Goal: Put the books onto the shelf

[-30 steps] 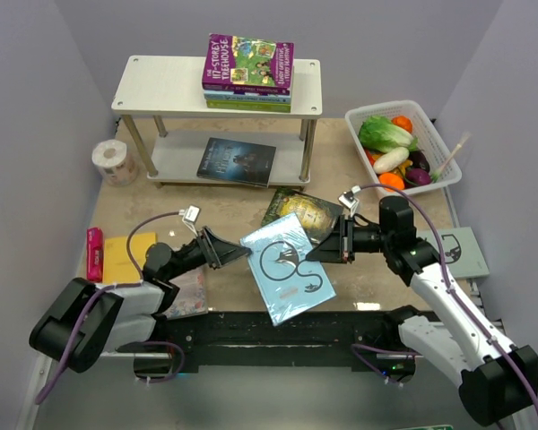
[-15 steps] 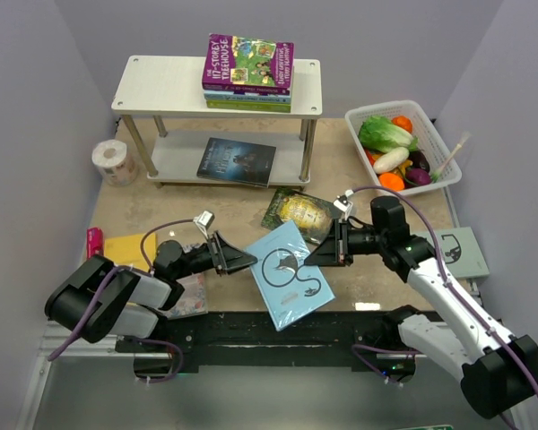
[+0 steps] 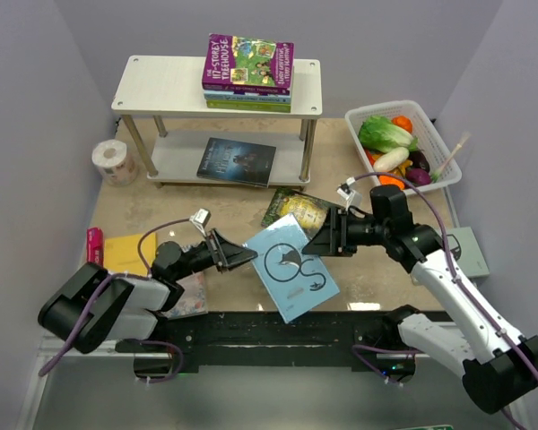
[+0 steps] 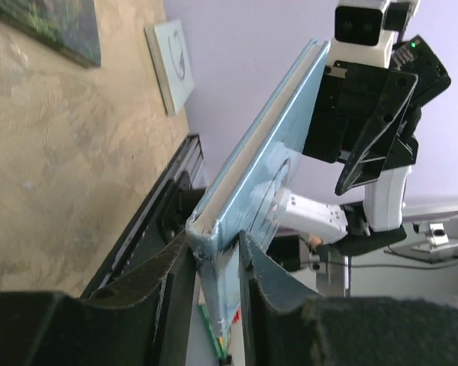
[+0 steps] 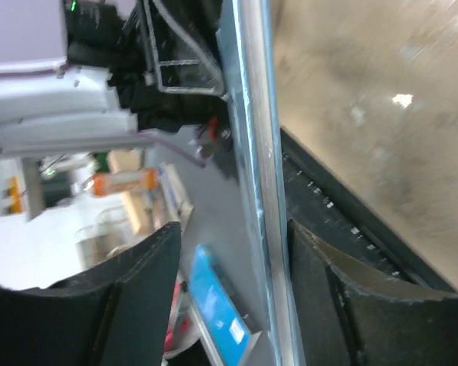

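Observation:
A light-blue book (image 3: 291, 267) hangs tilted above the table's front edge. My left gripper (image 3: 238, 258) is shut on its left corner; in the left wrist view the fingers (image 4: 216, 248) pinch the worn spine end (image 4: 206, 229). My right gripper (image 3: 325, 242) is at the book's right edge with its jaws apart. The right wrist view shows that edge (image 5: 258, 152) between the fingers, close to the right-hand one (image 5: 320, 259). The shelf (image 3: 161, 85) stands at the back with a stack of books (image 3: 248, 72) on top and a dark book (image 3: 237, 161) on its lower tier.
On the table lie a dark green book (image 3: 298, 208), a grey-green book (image 3: 472, 253) at the right, a yellow book (image 3: 125, 251) and a floral book (image 3: 190, 297) under my left arm. There are also a pink marker (image 3: 94, 253), a paper roll (image 3: 114, 161) and a vegetable basket (image 3: 448, 148).
My left gripper has closed on the light-blue book's left corner. My right gripper has opened its jaws off the book's right edge, and the book has shifted slightly.

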Tool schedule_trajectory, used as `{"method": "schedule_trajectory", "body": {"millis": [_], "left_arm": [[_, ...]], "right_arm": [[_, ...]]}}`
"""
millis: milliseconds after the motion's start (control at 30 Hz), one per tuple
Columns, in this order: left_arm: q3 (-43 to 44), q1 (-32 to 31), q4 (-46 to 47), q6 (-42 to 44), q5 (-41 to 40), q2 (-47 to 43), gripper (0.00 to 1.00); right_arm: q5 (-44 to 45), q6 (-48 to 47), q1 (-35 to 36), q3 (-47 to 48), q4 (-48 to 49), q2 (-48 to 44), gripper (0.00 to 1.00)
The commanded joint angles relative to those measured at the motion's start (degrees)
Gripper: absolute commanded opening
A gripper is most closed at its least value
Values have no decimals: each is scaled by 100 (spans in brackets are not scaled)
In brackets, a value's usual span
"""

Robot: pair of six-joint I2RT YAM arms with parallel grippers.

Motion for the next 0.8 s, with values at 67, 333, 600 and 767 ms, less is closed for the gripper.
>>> {"method": "schedule_trajectory", "body": {"millis": [67, 333, 600, 767], "left_arm": [[111, 295, 132, 498, -1688, -1802, 0], [1316, 927, -3451, 1590, -3150, -3143, 0], [2344, 1157, -4977, 2474, -2138, -2122, 3], [2776, 1044, -7148, 3241, -2576, -1533, 24]], "right_arm": [[2694, -764, 27, 1180, -1407, -240, 63], [3619, -738, 36, 1093, -1381, -865, 63], [2926, -739, 36, 418, -970, -751, 64], [2187, 138, 36, -830, 620, -716, 65]]}}
